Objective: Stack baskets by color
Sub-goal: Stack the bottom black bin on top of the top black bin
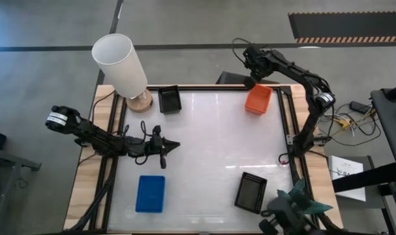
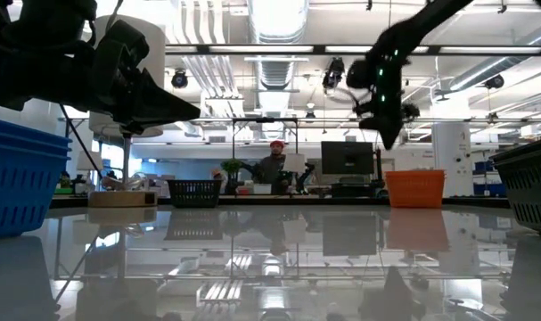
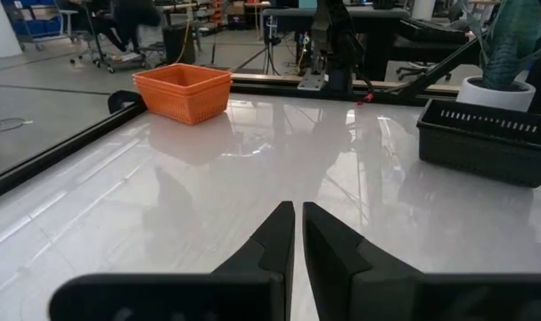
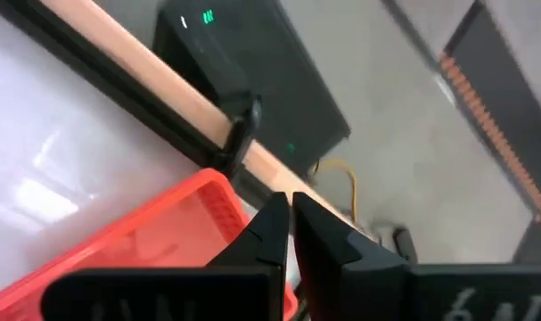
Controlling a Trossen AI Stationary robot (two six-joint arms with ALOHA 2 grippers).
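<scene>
Orange stack (image 1: 258, 98) is sitting at the far right corner of the bench (image 1: 211, 150), and from overhead my right claw (image 1: 250, 83) hangs just off its far-left corner, basically at the bench edge. So the right arm is clearly the nearer one for anything orange; the stack lies just inward from it. The other baskets are spread out: a black basket (image 1: 169, 100) at the far side near the white lampshade (image 1: 120, 63), the blue stack (image 1: 151, 193) near-left, another black basket (image 1: 251, 192) near-right. My left claw (image 1: 173, 145) points across the middle of the bench, with the blue stack the closest thing to it, off to its near side.

Low view: orange stack (image 2: 415, 188) on the right, right claw (image 2: 390, 134) hanging above and slightly to its left, not touching it. Blue (image 2: 19, 178) fills the left edge, black (image 2: 530, 183) the right edge.

Left wrist: fingers (image 3: 279, 234) pressed together, nothing between them, nose aimed over bare bench toward the orange stack (image 3: 184, 91) way off.

Right wrist: fingers (image 4: 272, 223) closed on nothing too, with the orange rim (image 4: 154, 241) right under them. I'd guess I need to spread the right claw before doing anything with that stack.
</scene>
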